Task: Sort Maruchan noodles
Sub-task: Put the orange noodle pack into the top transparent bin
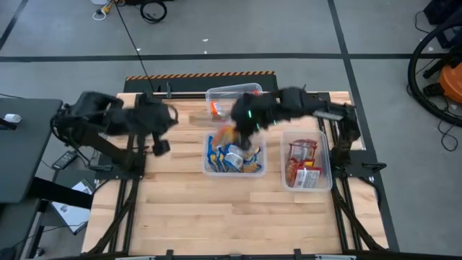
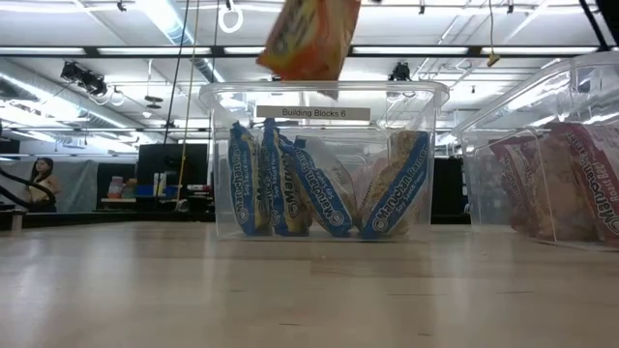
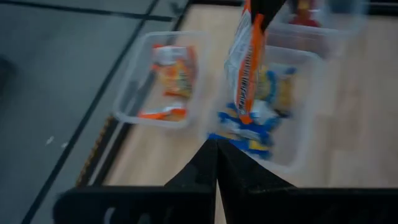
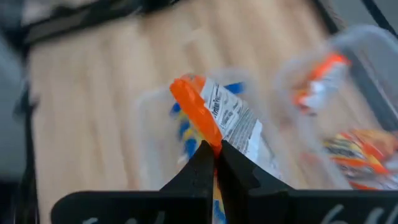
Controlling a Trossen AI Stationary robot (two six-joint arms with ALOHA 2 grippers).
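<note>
From above, the wooden desk (image 1: 216, 217) carries three clear tubs: a middle tub (image 1: 207, 167) holding blue noodle packets (image 1: 232, 159), a far tub (image 1: 216, 94) with orange packets inside, and a right-hand tub (image 1: 326, 173) with red packets (image 1: 303, 167). The right end effector (image 1: 245, 130) reaches in over the far edge of the middle tub, clamped on an orange noodle packet (image 1: 227, 134) that hangs above the blue ones. The left end effector (image 1: 160, 146) moves over the desk's left side, well apart from the tubs, its fingers together and holding nothing. From desk height, the orange packet (image 2: 309, 37) hangs in the air above the middle tub (image 2: 218, 155), clear of its rim, and the blue packets (image 2: 290, 188) stand on edge inside it; the red packets (image 2: 571, 179) show through the wall of the tub on the right, and a person (image 2: 43, 184) stands far back in the room. The left wrist camera looks past its own closed end effector (image 3: 216, 149) at the orange packet (image 3: 245, 68) dangling over the blue ones (image 3: 249, 127), with the far tub's orange packets (image 3: 169, 78) beside. The right wrist camera shows its end effector (image 4: 214, 149) pinched on one edge of the orange packet (image 4: 214, 118), with the blue packets (image 4: 183, 127) below.
</note>
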